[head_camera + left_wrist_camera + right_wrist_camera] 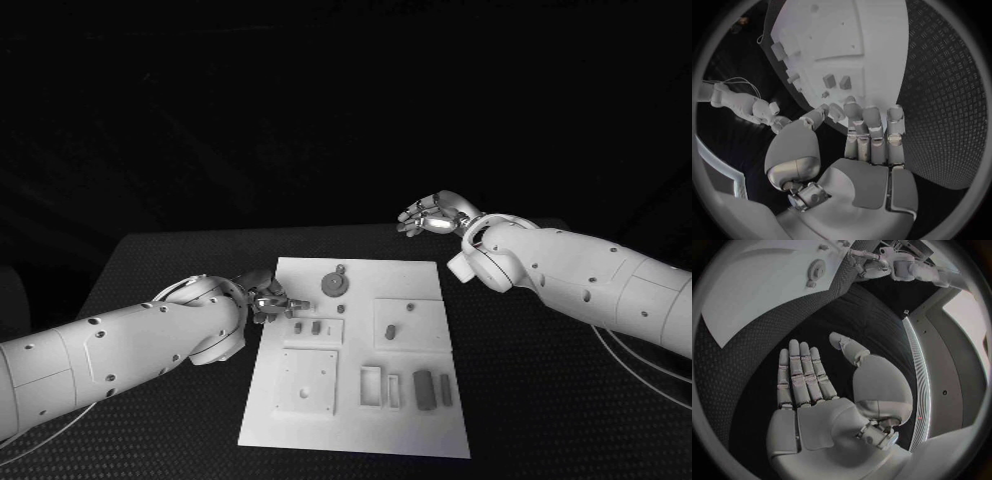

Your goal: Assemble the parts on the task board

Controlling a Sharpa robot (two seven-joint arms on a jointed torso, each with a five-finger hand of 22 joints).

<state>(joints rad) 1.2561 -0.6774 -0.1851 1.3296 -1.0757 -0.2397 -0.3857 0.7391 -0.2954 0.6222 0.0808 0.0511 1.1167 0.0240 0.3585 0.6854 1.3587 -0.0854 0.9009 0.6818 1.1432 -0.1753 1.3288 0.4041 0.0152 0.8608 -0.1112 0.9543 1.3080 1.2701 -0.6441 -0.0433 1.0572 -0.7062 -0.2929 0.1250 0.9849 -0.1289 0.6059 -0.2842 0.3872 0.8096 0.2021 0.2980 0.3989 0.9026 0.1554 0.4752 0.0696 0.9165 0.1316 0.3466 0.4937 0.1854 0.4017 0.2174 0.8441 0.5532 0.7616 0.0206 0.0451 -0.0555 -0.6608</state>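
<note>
Black, textured tabletop (173, 260) fills the scene, and the white board (361, 430) lies at the centre of the head view, running from the middle down to the lower edge. On the board, a gear-shaped part (335, 282) is seen near its upper edge, two small upright parts (307, 326) stand on a raised plate just below and to the left, and longer block parts (423, 388) lie in the lower right area.

The left hand (270, 298) is placed at the board's left edge, at centre left of the frame, just beside the two small parts. In the left wrist view its fingers (872, 131) are held straight and side by side over the board's rim, with nothing between them and the thumb. The step in hand is judged to be a reach for the gear-shaped part, not yet touched.

For a clean pick, the fingers should be brought over that part alone, so that its neighbour is not knocked, and the board should not be pushed.

The right hand (433, 213) is held above the table beyond the board's upper right corner, well apart from every part. In its wrist view the fingers (801, 375) are extended and close together, the thumb apart, and nothing is held.
</note>
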